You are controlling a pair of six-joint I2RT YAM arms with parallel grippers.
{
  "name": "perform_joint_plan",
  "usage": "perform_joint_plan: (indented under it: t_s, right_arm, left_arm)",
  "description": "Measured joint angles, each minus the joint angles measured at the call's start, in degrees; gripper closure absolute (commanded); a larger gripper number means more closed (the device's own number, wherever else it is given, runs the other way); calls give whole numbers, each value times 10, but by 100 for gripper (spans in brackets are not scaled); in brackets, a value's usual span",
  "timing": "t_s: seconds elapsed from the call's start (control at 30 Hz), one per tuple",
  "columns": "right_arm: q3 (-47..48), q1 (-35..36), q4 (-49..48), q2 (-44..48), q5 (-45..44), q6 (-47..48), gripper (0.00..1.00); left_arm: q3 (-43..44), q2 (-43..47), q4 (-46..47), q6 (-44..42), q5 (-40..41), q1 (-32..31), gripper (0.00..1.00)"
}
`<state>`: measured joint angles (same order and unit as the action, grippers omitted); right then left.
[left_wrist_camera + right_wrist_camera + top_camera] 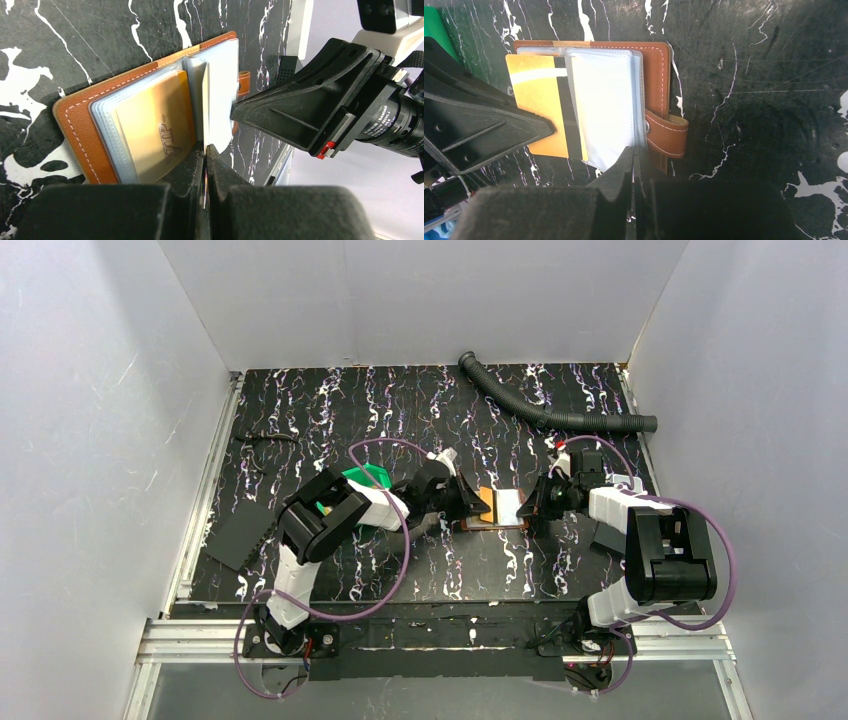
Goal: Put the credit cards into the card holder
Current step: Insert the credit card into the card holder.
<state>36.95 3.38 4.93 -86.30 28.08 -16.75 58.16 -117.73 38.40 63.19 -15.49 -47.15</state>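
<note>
The brown leather card holder [497,525] [75,130] [655,75] lies open on the mat between both grippers. My left gripper [468,502] [206,150] is shut on an orange credit card [485,503] [536,100] with a black stripe. The card's far side is slid under a clear sleeve page [604,105]. In the left wrist view it shows edge-on. A yellowish-tan card marked VIP [150,130] sits in a left pocket. My right gripper [528,505] [634,152] is shut on the edge of the sleeve pages, beside the snap tab [669,135].
A green bin [365,485] stands behind the left arm's wrist. A black corrugated hose [540,405] lies at the back right. A flat black sheet [240,535] rests at the mat's left edge. White walls enclose the table on three sides.
</note>
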Motion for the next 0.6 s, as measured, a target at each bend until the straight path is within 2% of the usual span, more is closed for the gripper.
perform_joint_plan:
  t_s: [0.6]
  right_arm:
    - [0,0,0,0,2,1,93]
  left_arm:
    - [-24,-16,67,-10,-7,4,100]
